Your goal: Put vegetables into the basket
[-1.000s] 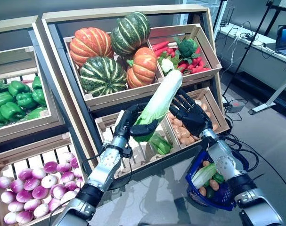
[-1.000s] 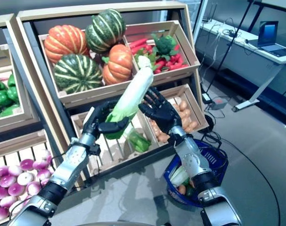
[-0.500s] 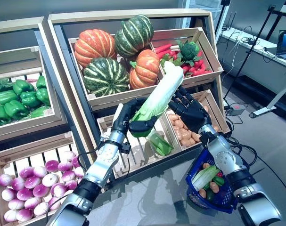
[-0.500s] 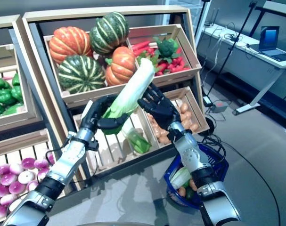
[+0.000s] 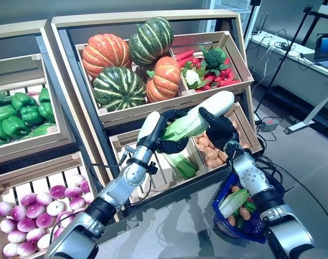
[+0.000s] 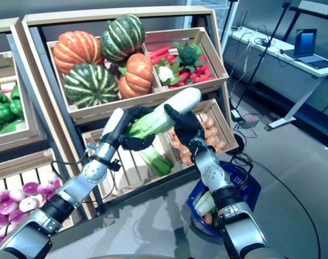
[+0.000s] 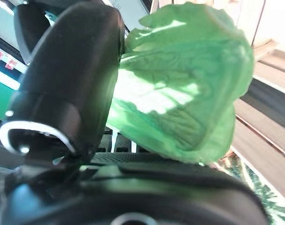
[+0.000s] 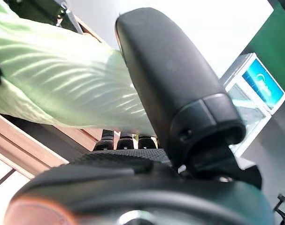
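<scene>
A long napa cabbage [image 5: 200,115], pale at one end and leafy green at the other, is held in the air in front of the wooden stand's lower crates. My left hand [image 5: 165,139] is curled round its green leafy end [image 7: 184,93]. My right hand [image 5: 222,133] is open against its pale end [image 8: 53,84]. The blue plastic basket [image 6: 251,184] stands on the floor below my right forearm. In it lie another pale green cabbage [image 5: 234,202], small brown round vegetables and something green.
The wooden stand [image 5: 72,110] with its crates fills the left and middle, close behind both hands. A desk [image 5: 309,59] with a laptop stands at the back right. Open grey floor [image 5: 309,156] lies to the right of the basket.
The cabbage has tipped from steeply upright to nearly level, its pale end swinging right. My right hand, open beside it before, is still open, now against that end.
</scene>
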Tool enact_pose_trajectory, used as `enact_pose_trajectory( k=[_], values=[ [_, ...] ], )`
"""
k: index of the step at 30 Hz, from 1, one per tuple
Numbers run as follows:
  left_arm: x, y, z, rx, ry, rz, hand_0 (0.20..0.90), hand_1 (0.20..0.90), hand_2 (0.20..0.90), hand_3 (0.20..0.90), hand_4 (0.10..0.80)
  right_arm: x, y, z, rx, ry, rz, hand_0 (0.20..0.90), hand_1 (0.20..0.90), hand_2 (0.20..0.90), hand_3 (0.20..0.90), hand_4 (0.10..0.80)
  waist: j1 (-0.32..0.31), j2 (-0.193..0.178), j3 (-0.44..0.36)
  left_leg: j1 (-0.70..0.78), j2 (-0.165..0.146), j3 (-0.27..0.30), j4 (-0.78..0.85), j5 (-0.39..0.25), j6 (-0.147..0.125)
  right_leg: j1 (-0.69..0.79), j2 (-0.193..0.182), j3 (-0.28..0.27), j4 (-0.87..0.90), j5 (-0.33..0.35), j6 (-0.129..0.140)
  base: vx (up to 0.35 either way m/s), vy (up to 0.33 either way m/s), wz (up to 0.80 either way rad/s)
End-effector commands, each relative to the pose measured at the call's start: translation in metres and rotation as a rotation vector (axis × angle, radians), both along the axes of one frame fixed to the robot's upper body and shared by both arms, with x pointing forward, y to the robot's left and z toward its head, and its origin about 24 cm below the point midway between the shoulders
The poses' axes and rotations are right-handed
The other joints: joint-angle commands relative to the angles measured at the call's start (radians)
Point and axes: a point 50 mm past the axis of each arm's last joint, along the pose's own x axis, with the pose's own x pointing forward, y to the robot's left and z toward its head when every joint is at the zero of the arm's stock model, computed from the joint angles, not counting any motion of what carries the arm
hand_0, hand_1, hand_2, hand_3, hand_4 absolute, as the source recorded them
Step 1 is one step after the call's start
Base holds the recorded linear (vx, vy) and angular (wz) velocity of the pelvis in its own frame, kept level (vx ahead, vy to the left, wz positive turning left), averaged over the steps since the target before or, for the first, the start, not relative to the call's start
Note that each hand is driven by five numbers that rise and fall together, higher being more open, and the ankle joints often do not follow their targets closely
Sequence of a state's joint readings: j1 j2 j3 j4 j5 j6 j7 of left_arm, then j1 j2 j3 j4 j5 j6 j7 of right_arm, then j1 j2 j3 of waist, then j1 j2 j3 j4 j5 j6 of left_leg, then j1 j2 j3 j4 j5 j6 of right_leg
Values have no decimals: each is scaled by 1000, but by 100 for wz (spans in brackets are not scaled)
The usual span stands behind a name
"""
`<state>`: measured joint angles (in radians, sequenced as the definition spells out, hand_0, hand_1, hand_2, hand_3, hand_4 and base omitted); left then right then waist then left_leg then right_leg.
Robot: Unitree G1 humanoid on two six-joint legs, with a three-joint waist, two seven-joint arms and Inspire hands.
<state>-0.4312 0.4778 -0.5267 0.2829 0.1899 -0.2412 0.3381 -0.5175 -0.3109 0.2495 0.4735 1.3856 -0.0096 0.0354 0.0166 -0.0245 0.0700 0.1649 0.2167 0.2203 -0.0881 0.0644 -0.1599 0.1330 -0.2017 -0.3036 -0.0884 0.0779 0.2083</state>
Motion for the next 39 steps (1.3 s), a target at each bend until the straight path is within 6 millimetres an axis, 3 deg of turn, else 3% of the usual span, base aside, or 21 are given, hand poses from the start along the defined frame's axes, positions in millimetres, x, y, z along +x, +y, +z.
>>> enact_pose_trajectory(
  k=[1, 8, 9, 10, 11, 29, 30, 31, 32, 39],
  values=[
    [-9, -58, 72, -47, -377, -355, 300, 300, 300, 300, 400, 34, 26, 112, 192, -350, 12, 900, 900, 900, 900, 800, -1, -18, -56, -22, -64, -34, 1, -81, 41, 30, 18, 37, 12, -65, -44, -37, 3, 0],
    [-18, -65, 61, -19, -389, -408, 300, 300, 300, 300, 400, 40, 20, 123, 208, -355, -3, 900, 900, 900, 900, 800, 0, -22, -65, -16, -65, -36, 1, -87, 37, 38, 19, 48, 9, -69, -42, 0, 0, 0],
    [-18, -65, 61, -27, -392, -407, 300, 300, 300, 300, 400, 41, 19, 124, 205, -356, 1, 780, 780, 780, 780, 720, 0, -23, -67, -16, -64, -35, 1, -88, 36, 38, 19, 48, 8, -68, -42, 0, 0, 0],
    [-18, -65, 61, -29, -394, -407, 300, 300, 300, 300, 400, 41, 19, 124, 204, -356, 2, 780, 780, 780, 780, 720, 1, -23, -68, -16, -64, -35, 1, -88, 36, 38, 19, 48, 8, -68, -41, 0, 0, 0],
    [-19, -64, 62, -33, -403, -406, 300, 300, 300, 300, 400, 41, 20, 124, 217, -374, 28, 300, 300, 300, 300, 400, 0, -23, -70, -15, -63, -34, 1, -87, 36, 37, 19, 49, 9, -68, -41, 0, 0, 0],
    [-15, -56, 57, -56, -353, -342, 300, 300, 300, 300, 400, 40, 8, 130, 205, -402, -69, 300, 300, 300, 300, 400, -4, -21, -68, -14, -63, -31, 1, -87, 34, 36, 18, 56, 6, -64, -38, 0, 0, 0],
    [-13, -54, 55, -67, -329, -331, 444, 444, 444, 444, 496, 40, 7, 129, 199, -398, -73, 300, 300, 300, 300, 400, -4, -21, -70, -14, -62, -29, 1, -87, 34, 35, 18, 56, 6, -63, -38, 0, 0, 0],
    [-12, -52, 53, -72, -309, -321, 754, 754, 754, 754, 703, 40, 6, 128, 194, -396, -78, 300, 300, 300, 300, 400, -5, -21, -70, -14, -62, -27, 1, -86, 34, 35, 17, 56, 6, -62, -37, 0, 0, 0],
    [-10, -48, 51, -92, -279, -303, 900, 900, 900, 900, 800, 39, 5, 127, 181, -394, -87, 300, 300, 300, 300, 400, -6, -22, -70, -14, -62, -26, 1, -85, 34, 33, 18, 58, 6, -60, -37, 0, 0, 0],
    [5, -18, 30, -202, -75, -143, 900, 900, 900, 900, 800, 36, -19, 114, 55, -393, -176, 300, 300, 300, 300, 400, -8, -22, -60, -21, -58, -21, 1, -77, 35, 20, 19, 64, 7, -53, -37, -3, -2, 0]
  ],
)
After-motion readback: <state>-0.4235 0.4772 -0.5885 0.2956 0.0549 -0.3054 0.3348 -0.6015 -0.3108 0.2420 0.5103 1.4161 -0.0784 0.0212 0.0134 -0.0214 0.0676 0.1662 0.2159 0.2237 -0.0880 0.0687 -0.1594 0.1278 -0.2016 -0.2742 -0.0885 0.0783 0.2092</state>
